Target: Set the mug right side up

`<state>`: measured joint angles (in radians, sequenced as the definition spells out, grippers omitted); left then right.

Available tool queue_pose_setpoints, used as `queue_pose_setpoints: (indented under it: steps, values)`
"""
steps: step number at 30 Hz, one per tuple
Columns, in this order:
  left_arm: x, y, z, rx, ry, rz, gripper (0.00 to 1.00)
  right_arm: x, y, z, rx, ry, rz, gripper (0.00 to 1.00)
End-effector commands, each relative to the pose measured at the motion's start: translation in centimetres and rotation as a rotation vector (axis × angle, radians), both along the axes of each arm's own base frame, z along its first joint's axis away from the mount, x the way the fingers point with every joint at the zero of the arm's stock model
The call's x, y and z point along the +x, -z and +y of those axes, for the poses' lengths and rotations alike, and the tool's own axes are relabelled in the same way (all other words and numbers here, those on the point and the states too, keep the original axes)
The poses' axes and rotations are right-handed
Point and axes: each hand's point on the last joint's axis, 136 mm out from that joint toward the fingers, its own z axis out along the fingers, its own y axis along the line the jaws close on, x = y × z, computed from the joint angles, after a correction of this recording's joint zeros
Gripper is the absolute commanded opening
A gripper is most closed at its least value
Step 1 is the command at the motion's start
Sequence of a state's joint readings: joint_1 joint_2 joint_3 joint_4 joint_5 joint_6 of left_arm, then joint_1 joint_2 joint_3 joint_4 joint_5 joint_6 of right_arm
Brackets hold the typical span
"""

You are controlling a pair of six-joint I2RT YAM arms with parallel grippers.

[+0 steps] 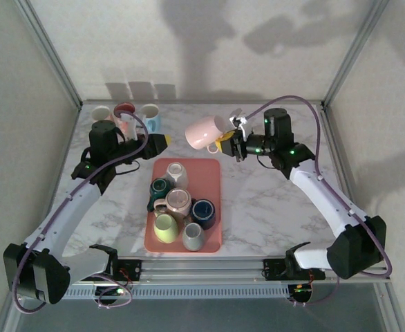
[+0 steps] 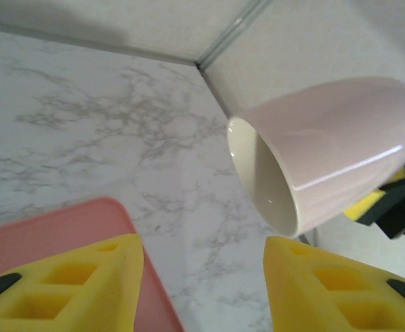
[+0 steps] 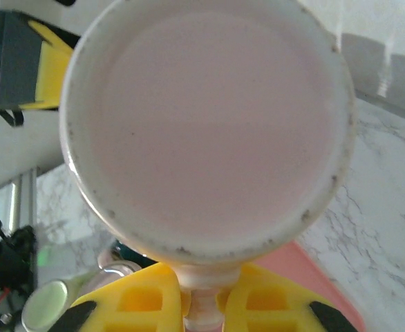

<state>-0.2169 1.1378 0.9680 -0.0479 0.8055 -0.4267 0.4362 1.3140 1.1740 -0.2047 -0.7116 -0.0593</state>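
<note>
A pale pink mug (image 1: pixel 206 131) hangs on its side above the table behind the pink tray (image 1: pixel 213 166). Its mouth faces left, toward my left gripper. My right gripper (image 1: pixel 229 144) is shut on the mug's handle (image 3: pixel 204 308). The right wrist view looks at the mug's flat base (image 3: pixel 202 124), with the yellow fingers (image 3: pixel 137 301) on either side of the handle. My left gripper (image 1: pixel 162 142) is open and holds nothing, just left of the mug. In the left wrist view the mug's open mouth (image 2: pixel 265 180) hangs up and to the right of that gripper (image 2: pixel 202 266).
The tray holds several mugs (image 1: pixel 178 200) of different colours. Three more mugs (image 1: pixel 124 112) stand upright at the back left corner. The enclosure's metal posts (image 1: pixel 50 52) and walls close in the table at the back and sides.
</note>
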Motion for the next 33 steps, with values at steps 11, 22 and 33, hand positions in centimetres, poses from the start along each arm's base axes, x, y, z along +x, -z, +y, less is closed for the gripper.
queue_pose_setpoints:
  steps: [11, 22, 33]
  values:
    - [-3.0, -5.7, -5.5, -0.144, 0.219, -0.131, 0.51, -1.3, -11.0, -0.5, 0.361, 0.036, -0.081, 0.00]
    - [-4.8, -13.7, -6.9, -0.375, 0.258, -0.290, 0.52, -1.2, -16.3, -0.8, 0.578, 0.035, -0.067, 0.00]
    - [-4.1, -16.2, -7.3, -0.471, 0.250, -0.345, 0.57, -1.3, -19.0, -1.2, 0.705, 0.013, -0.058, 0.00]
